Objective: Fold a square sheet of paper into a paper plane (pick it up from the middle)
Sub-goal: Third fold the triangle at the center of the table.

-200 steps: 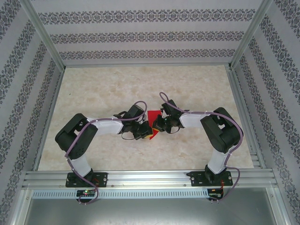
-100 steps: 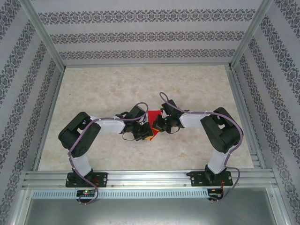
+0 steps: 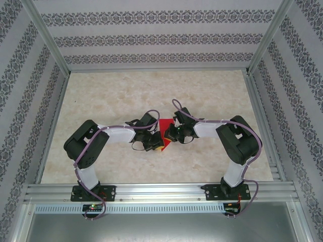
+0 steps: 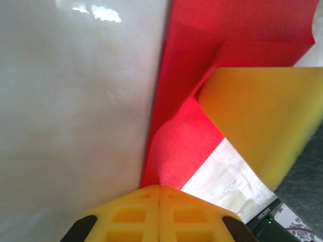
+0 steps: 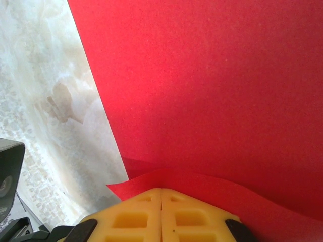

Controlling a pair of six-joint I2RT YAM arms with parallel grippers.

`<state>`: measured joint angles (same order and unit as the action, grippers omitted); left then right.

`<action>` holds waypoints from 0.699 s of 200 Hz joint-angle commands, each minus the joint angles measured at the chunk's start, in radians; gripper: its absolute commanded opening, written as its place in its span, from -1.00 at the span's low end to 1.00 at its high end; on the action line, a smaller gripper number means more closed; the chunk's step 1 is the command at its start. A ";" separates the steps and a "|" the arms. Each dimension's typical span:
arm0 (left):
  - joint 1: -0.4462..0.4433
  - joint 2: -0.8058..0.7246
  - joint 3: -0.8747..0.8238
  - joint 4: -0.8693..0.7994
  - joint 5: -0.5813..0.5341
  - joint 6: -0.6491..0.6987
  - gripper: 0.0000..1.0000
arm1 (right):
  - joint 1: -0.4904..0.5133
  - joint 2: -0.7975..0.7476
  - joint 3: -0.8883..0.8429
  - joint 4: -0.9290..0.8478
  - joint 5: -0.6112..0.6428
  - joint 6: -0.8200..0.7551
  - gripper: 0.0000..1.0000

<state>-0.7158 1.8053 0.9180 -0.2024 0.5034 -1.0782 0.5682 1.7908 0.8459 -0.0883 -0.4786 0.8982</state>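
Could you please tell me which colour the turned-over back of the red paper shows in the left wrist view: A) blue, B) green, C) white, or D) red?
D: the paper has a part folded over that is plainly red, like its other face.

The thin square sheet of paper (image 3: 165,124), bright red on both faces, sits near the table centre, slightly toward 6 o'clock, between the two wrists. It is not flat.

Left wrist view: the red face (image 4: 179,143) rises from the closed left gripper (image 4: 159,187) at 6 o'clock toward 12 o'clock, with creases meeting near the centre. The yellow shape at 3 o'clock is the right gripper's finger.

Right wrist view: the red face (image 5: 212,91) spans 12 to 4 o'clock. Its straight free edge runs from 11 toward 7 o'clock. A wavy margin at 6 o'clock is clamped in the right gripper (image 5: 161,190).
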 commanded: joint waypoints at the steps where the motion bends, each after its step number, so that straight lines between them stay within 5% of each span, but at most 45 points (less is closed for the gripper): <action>1: -0.014 0.024 0.020 -0.046 -0.029 0.031 -0.84 | -0.010 -0.020 -0.025 -0.017 0.023 0.013 -0.86; 140: -0.014 0.043 0.050 -0.169 -0.093 0.053 -0.92 | -0.009 -0.089 -0.091 0.005 -0.018 -0.058 -0.87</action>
<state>-0.7170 1.8214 0.9600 -0.2665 0.4881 -1.0512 0.5545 1.6863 0.7654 -0.0944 -0.4782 0.8795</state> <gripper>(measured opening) 0.068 0.068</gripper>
